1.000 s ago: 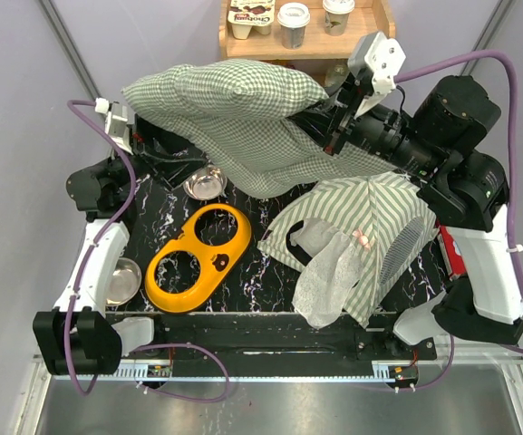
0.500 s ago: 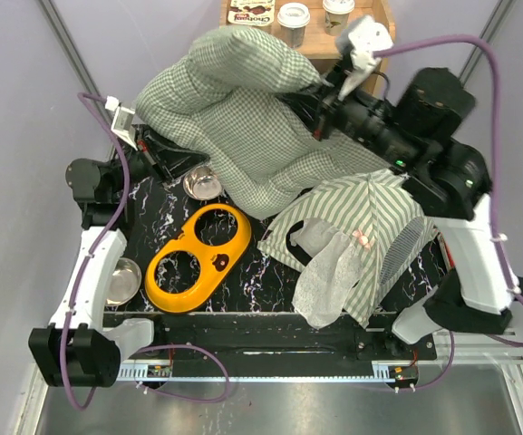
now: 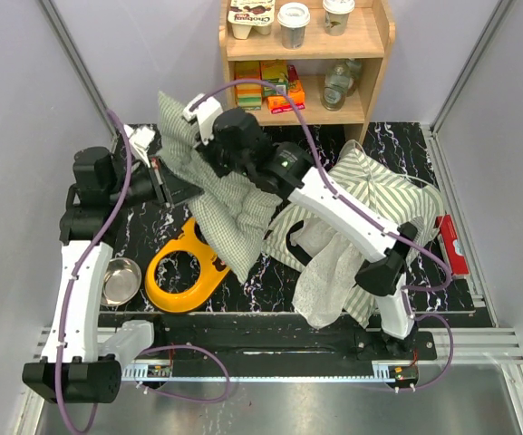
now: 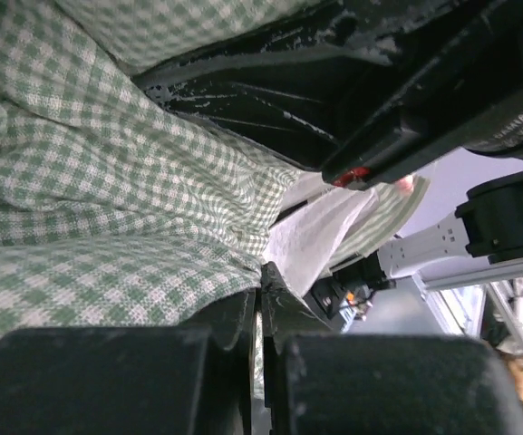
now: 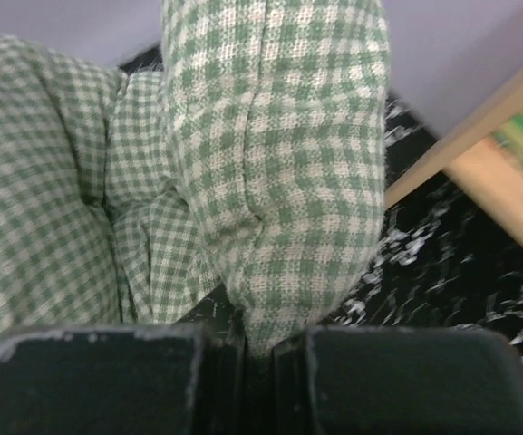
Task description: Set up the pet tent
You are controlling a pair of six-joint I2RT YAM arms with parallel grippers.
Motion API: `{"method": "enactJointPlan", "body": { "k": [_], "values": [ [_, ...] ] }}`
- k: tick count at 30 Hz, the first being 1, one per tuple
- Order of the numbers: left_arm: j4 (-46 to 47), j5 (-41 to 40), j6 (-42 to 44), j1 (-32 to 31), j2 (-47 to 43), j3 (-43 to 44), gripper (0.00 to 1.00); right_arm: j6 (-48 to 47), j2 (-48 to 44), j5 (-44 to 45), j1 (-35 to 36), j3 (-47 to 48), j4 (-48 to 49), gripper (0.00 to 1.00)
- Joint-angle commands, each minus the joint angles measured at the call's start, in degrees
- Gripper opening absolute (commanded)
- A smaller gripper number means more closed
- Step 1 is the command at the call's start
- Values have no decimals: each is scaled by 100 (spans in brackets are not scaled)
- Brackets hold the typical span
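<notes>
The pet tent [image 3: 379, 204], striped sage and white with a white mesh flap [image 3: 320, 281], lies slumped on the right half of the table. Its mesh also shows in the left wrist view [image 4: 320, 231]. A green-and-white checked cushion [image 3: 234, 204] hangs crumpled over the table's back left. My right gripper [image 3: 190, 145] is shut on one corner of the cushion [image 5: 270, 136], with fabric pinched between its jaws [image 5: 256, 340]. My left gripper [image 3: 163, 181] is shut on a thin edge of the same cushion [image 4: 107, 181], low at its left side [image 4: 261, 304].
A yellow bowl holder [image 3: 184, 272] lies partly under the cushion's lower tip. A steel bowl [image 3: 121, 281] sits near the left edge. A wooden shelf [image 3: 306, 54] with cups and packets stands at the back. A red item [image 3: 451, 245] lies at the right edge.
The right arm swung the cushion from the back right over to the back left and lower. The left gripper closed on the cushion's edge. The steel bowl by the holder is now covered.
</notes>
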Motion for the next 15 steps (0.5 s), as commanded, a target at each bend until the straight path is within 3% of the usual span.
{"method": "enactJointPlan", "body": {
  "k": [1, 6, 15],
  "values": [
    [-368, 93, 176, 193, -78, -334, 0, 713, -176, -1660, 150, -804, 440, 0],
    [-308, -479, 529, 282, -78, -1045, 0, 1223, -791, -2380, 132, -2736, 1932, 5],
    [342, -1243, 880, 344, 62, -2241, 0, 2233, -854, -3867, -113, -4611, 3454, 20]
  ]
}}
